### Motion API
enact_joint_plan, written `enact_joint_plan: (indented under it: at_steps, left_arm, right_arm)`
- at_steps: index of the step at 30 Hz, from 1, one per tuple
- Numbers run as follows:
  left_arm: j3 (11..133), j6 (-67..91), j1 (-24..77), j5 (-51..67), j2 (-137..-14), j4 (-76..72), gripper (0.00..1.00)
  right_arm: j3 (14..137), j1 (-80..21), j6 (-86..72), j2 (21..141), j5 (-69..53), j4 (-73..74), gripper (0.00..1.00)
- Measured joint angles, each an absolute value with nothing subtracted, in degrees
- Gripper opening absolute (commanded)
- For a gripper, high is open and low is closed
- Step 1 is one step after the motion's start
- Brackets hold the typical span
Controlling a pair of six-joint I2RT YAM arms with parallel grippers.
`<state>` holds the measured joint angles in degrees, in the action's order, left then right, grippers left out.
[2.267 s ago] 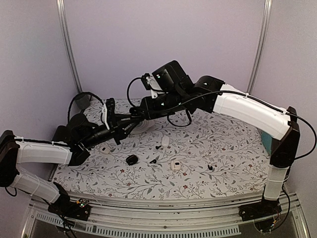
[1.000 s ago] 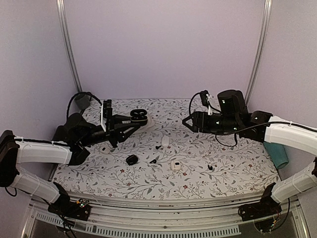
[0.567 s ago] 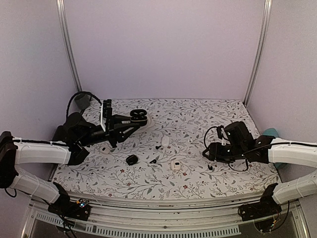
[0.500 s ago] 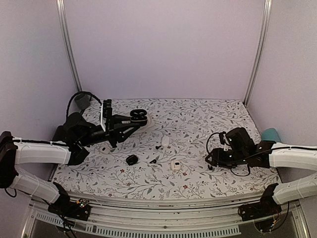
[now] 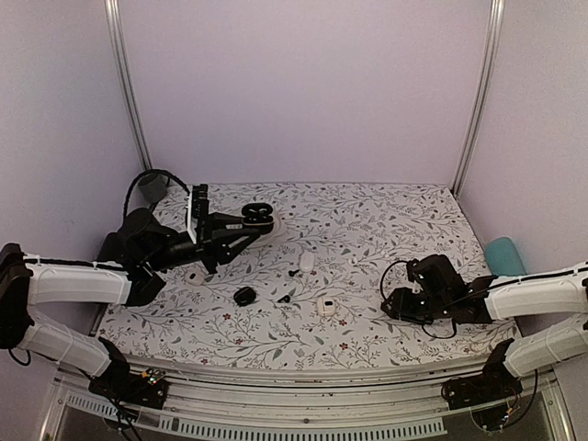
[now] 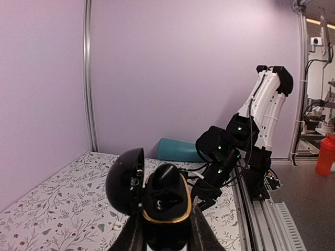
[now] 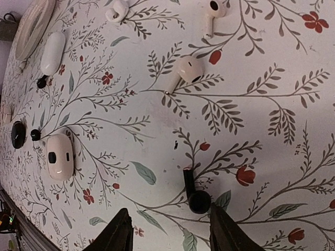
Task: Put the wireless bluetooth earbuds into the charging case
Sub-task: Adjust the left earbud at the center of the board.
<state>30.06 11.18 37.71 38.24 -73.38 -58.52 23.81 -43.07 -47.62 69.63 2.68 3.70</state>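
My left gripper [image 5: 241, 227] is shut on the black, gold-rimmed charging case [image 6: 165, 201] and holds it above the table's left with the lid open. A glossy black lump, apparently an earbud, sits in its upper well. My right gripper [image 7: 170, 222] hangs low over the table at the right, open, with nothing between its fingers. A black earbud [image 7: 194, 194] lies flat on the cloth just ahead of the right fingertip [image 7: 219, 217]. Two more black earbuds [image 5: 294, 272] [image 5: 284, 298] lie mid-table.
Two white cases [image 5: 326, 305] [image 5: 306, 262] and a round black object [image 5: 244, 296] lie mid-table. Several white earbuds [image 7: 186, 70] are scattered beyond the right gripper. A teal cylinder [image 5: 503, 253] lies at the right edge, a white plate [image 7: 34, 26] at the back left.
The right arm left the case at the left, swung across to the right and sank to the table by the black earbud, jaws widening. The left arm and case stayed still.
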Motion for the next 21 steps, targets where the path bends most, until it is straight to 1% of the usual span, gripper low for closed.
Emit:
enact_joint_plan:
  at_steps: [4,11,17,21]
  left_arm:
    - [30.1,11.2,37.7,38.0,-73.0,-57.7,0.0]
    - [30.2,11.2,37.7,37.8,-72.6,-57.5,0.0]
    - [30.5,11.2,37.7,37.6,-72.6,-57.4,0.0]
    - [30.7,11.1,37.7,37.5,-72.6,-57.2,0.0]
  right_arm:
    - [24.1,-43.1,-47.6,73.4,2.7,2.9,0.5]
    - [25.9,-43.3,-47.7,76.0,3.0,2.9,0.49]
    - [30.7,-46.0,-47.7,80.0,2.9,4.8,0.49]
    - [33.8,-48.2,-48.6,80.6,2.9,6.4,0.5]
